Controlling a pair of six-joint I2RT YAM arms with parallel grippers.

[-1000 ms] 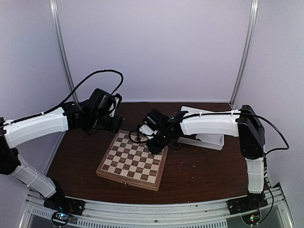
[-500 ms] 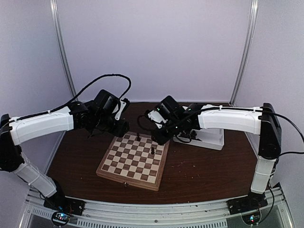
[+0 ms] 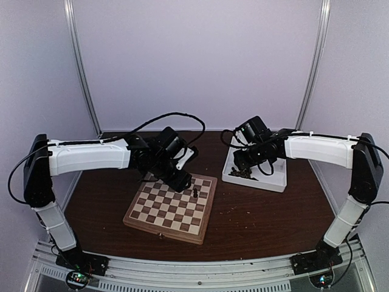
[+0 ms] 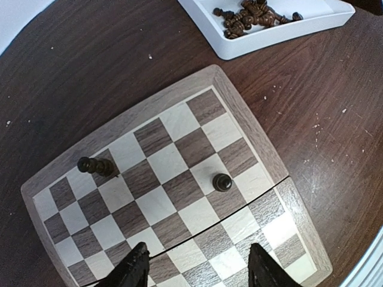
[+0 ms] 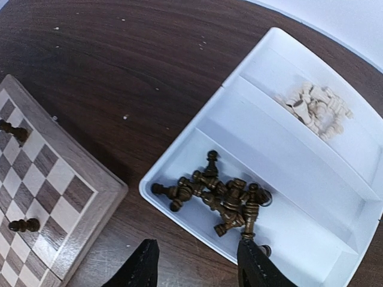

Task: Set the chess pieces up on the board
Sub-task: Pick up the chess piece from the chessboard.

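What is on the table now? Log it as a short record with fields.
board: two dark pieces on it, apart
tray: dark pile in one compartment, pale pile in another
left gripper: open, empty, over the board
right gripper: open, empty, at the tray's edge

tan-and-brown checked board (image 4: 161, 203), white tray (image 5: 287, 149), dark pieces (image 5: 224, 200)
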